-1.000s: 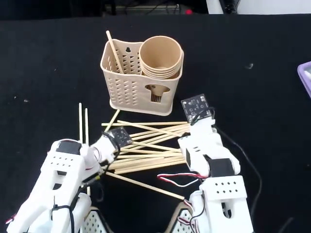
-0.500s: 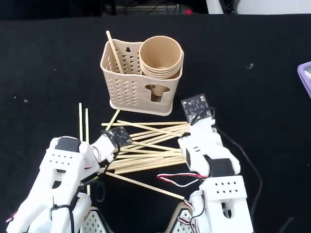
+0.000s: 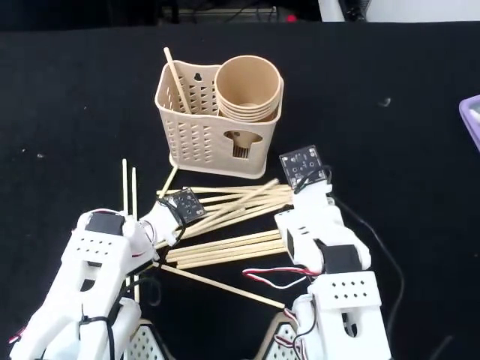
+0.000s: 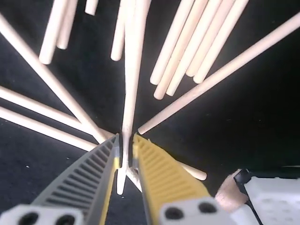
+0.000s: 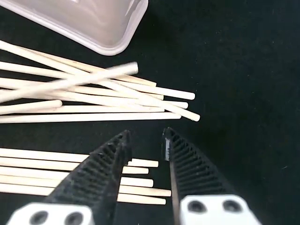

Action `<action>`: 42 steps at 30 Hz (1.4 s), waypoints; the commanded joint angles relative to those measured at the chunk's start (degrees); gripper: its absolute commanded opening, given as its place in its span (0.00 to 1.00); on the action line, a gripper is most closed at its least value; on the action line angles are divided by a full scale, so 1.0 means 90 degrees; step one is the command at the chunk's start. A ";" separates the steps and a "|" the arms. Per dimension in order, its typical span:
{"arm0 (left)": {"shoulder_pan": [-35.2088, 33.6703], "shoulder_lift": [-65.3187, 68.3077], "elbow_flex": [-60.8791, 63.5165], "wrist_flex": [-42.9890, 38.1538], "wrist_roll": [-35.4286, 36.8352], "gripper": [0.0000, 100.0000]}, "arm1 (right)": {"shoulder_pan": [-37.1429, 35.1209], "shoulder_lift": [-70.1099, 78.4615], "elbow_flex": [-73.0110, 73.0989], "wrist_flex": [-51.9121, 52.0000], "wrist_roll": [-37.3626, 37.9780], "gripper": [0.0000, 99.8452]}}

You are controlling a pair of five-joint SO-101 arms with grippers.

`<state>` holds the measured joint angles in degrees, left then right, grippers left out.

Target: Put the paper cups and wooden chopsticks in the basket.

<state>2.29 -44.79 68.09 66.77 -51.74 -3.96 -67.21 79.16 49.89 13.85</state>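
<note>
A beige slotted basket (image 3: 214,139) stands at the back of the black table. Stacked paper cups (image 3: 248,88) fill its right compartment, and one chopstick (image 3: 177,79) leans in its left one. Many wooden chopsticks (image 3: 225,247) lie fanned in front of it. My left gripper (image 4: 125,140) is shut on one chopstick (image 4: 132,61) near its end; in the high view that stick (image 3: 225,210) slants across the pile toward the basket. My right gripper (image 5: 146,136) hovers open, nothing between its fingers, over the right-hand ends of the chopsticks (image 5: 93,110), near the basket's corner (image 5: 93,26).
Two chopsticks (image 3: 128,191) lie apart at the left beside the left arm (image 3: 105,262). One long stick (image 3: 225,286) runs diagonally near the arm bases. A purple object (image 3: 472,120) pokes in at the right edge. Open black table lies right of the basket.
The chopstick in my left gripper has swung, its far end moving toward the basket, and several sticks in the pile have shifted. The right arm has stayed still.
</note>
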 commanded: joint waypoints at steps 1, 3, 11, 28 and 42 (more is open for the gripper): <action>0.0054 -0.0029 -0.0015 -0.0068 0.0020 0.05 | 0.0107 -0.0161 -0.0024 -0.0127 0.0068 0.12; 0.0054 -0.0029 -0.0015 -0.0068 0.0029 0.05 | 0.0107 -0.0161 -0.0024 -0.0127 0.0068 0.12; 0.0063 -0.0088 -0.0581 0.1045 0.0010 0.03 | 0.0107 -0.0161 -0.0024 -0.0127 0.0068 0.12; 0.0689 -0.0039 -0.2222 0.2676 0.0029 0.03 | 0.1875 -0.1187 0.0161 -0.0361 -0.1153 0.12; -0.0357 -0.0010 -0.0366 -0.0781 -0.0156 0.14 | 0.1553 -0.2916 0.0708 0.0156 -0.1143 0.12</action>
<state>-0.26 -44.79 65.27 60.97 -51.91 10.99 -91.21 85.93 50.86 3.82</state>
